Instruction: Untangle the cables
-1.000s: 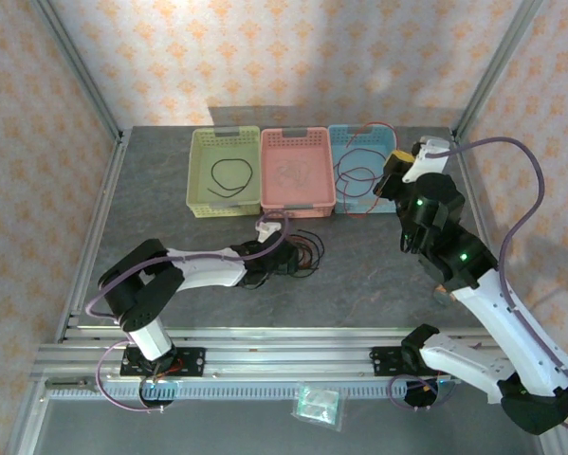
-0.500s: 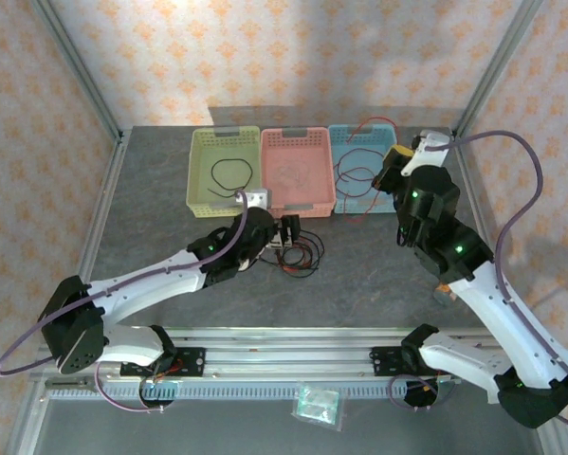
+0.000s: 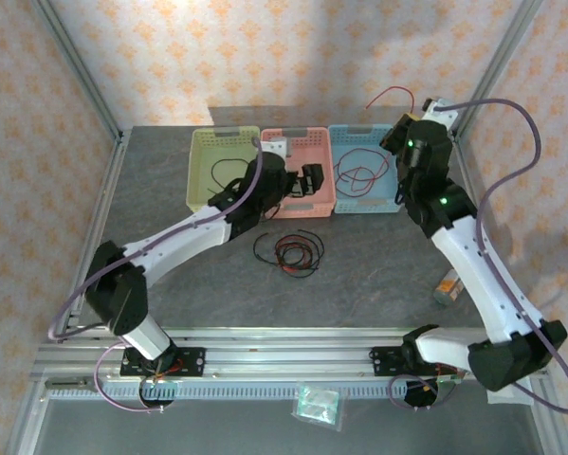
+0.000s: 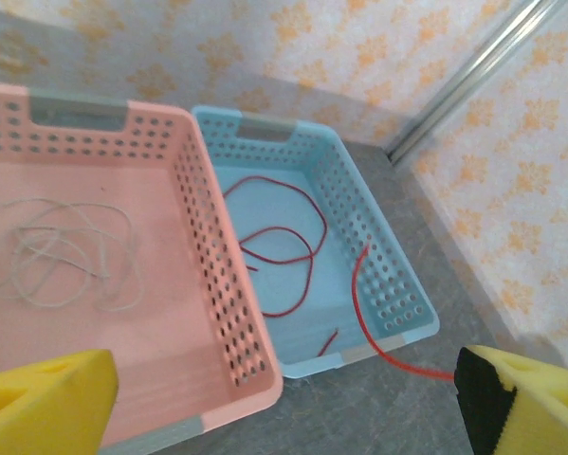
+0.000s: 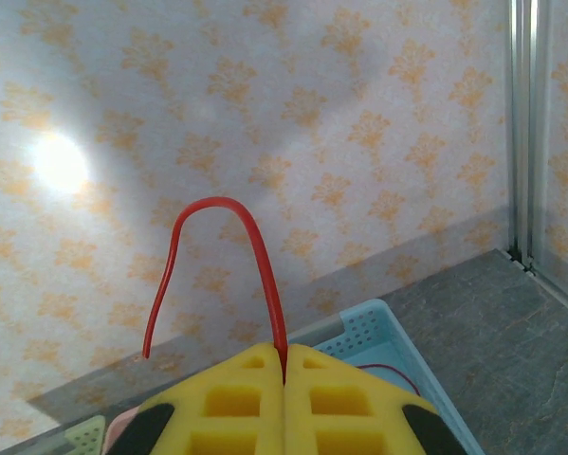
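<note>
Right wrist: right claw [image 5: 284, 368] pinches red cable [image 5: 217, 200].

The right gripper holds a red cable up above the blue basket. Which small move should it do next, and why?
Probably lower the right gripper over the blue basket's middle, then open. Its jaws are shut on the red cable; most loops already lie in that basket, but one stretch is held up in the air.
</note>
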